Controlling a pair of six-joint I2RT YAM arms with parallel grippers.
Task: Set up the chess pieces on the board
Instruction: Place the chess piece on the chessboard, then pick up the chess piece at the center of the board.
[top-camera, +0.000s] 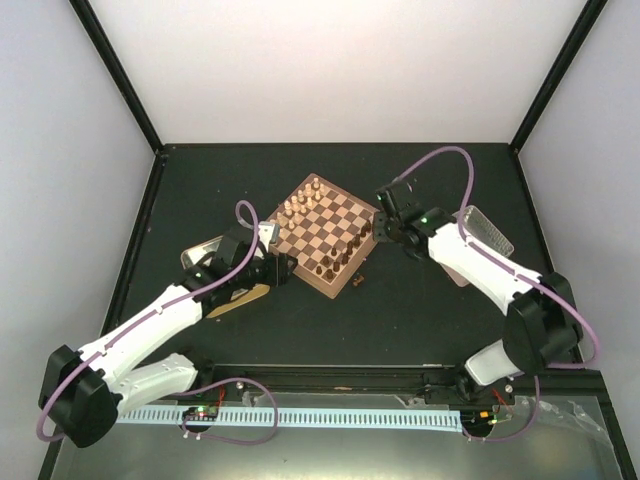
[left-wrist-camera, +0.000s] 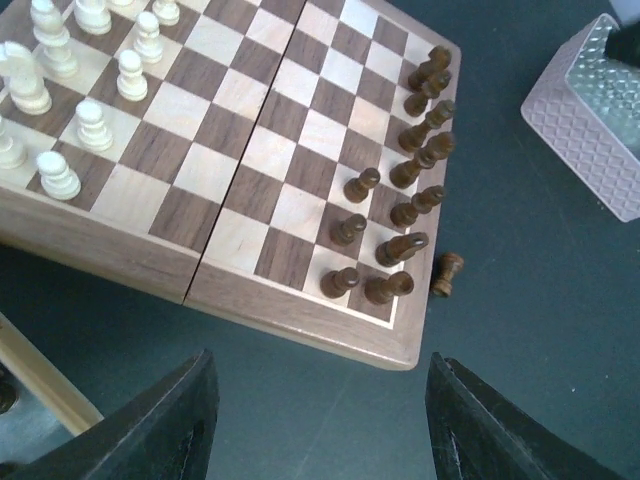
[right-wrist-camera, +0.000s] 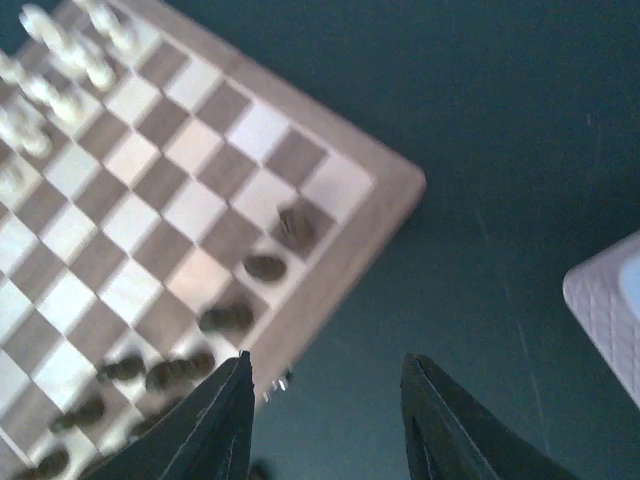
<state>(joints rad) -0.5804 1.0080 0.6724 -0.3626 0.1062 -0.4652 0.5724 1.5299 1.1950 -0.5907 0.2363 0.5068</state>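
Note:
The chessboard (top-camera: 328, 237) lies tilted like a diamond mid-table. Several dark brown pieces (left-wrist-camera: 405, 213) stand along its right rows; one more dark piece (left-wrist-camera: 447, 273) lies on the mat just off the board's corner, also in the top view (top-camera: 362, 279). Cream pieces (left-wrist-camera: 90, 125) fill the opposite side. My left gripper (left-wrist-camera: 320, 420) is open and empty, over the mat just short of the board's (left-wrist-camera: 300, 320) near rim. My right gripper (right-wrist-camera: 325, 415) is open and empty beside the board's (right-wrist-camera: 345, 260) right edge, near dark pieces (right-wrist-camera: 265, 267); that view is blurred.
A tray with pale textured sides (top-camera: 486, 232) sits at the right, also in the left wrist view (left-wrist-camera: 590, 110). A metal tray (top-camera: 200, 255) lies left, under the left arm. A tan wooden strip (top-camera: 240, 300) lies near the left gripper.

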